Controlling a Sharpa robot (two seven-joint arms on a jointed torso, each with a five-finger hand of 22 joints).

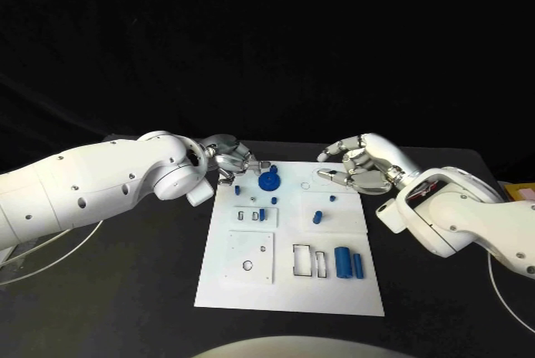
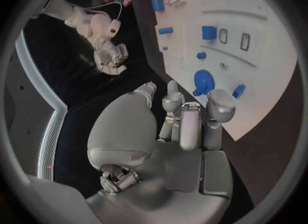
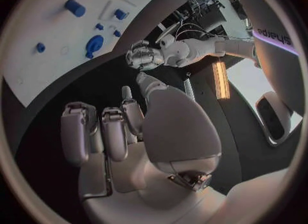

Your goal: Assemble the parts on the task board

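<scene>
The black table (image 1: pixel 123 296) shows on all sides of the white task board (image 1: pixel 290 284), which lies in its middle with its long side running away from the robot. Bare table shows to the left and right of the board and in front of its near edge; the two arms come in over that open room at the far end.

The left hand (image 1: pixel 231 155) hovers at the board's far left corner, just beside the large round blue part (image 1: pixel 269 180). Its fingers (image 2: pixel 183 124) are curled in close together and, in the left wrist view, hold nothing; they stand above the dark table just off the board's edge.

The right hand (image 1: pixel 362 163) hangs over the board's far right corner. Its fingers (image 3: pixel 112 134) are bent and slightly apart, with nothing between them, and touch no part.

On the board, two blue cylinders (image 1: pixel 349 263) lie side by side near the right edge of the near half. A smaller blue block (image 1: pixel 318 216) lies near the middle, a little blue piece (image 1: pixel 262 214) sits in a slot to its left, and tiny blue pegs (image 1: pixel 236 190) dot the far half.
</scene>
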